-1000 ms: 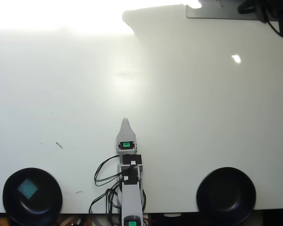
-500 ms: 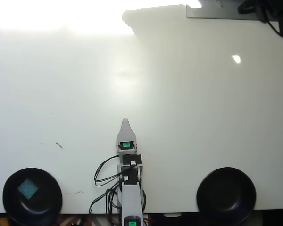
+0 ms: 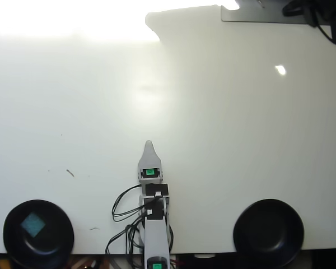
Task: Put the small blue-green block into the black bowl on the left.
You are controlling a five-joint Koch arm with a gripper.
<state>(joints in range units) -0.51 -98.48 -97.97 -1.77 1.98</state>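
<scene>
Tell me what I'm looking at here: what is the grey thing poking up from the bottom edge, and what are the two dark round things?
This is a single picture from a camera fixed above a white table, looking straight down. The grey thing is a small hobby robot arm, seen from above, with black cables looping beside it. Its pointed end is the gripper, the part that grasps things. From this angle only one tip shows, so I cannot tell whether it is open or shut, and nothing can be seen in it.

The dark round things are two shallow, glossy black bowls at the table's near edge. The bowl on the left of the picture holds a small blue-green block, lying inside it. The bowl on the right looks empty. The bright patch at the top is glare from lighting.
</scene>
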